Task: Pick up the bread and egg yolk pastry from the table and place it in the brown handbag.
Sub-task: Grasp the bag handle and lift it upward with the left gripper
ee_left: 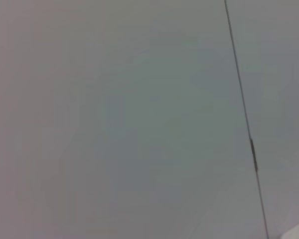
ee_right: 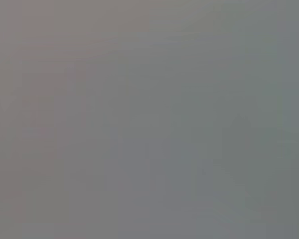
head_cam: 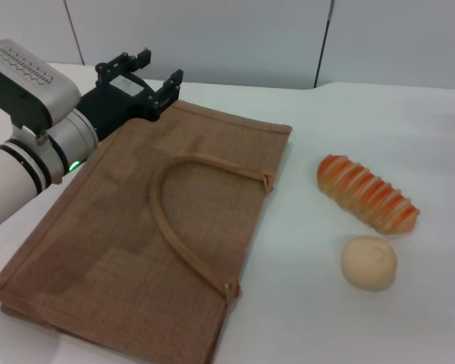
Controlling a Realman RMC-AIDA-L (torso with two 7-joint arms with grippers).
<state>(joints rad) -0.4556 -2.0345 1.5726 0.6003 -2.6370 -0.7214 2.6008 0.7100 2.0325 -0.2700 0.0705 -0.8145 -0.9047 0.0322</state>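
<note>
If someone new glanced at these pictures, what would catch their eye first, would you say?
Most likely the brown handbag, lying flat across the table with its handle looped on top. Next, the left gripper, open and empty at the bag's far edge. Then the bread and the egg yolk pastry, close together to the bag's right.

1. The brown handbag [head_cam: 136, 235] is cut off by the lower edge of the head view; its near corner is not seen.
2. The far left corner of the handbag is hidden behind the left tool [head_cam: 155, 74].
3. The left arm is cropped by the left edge.
4. Only featureless grey is shown in the right wrist view; nothing can be identified there.
</note>
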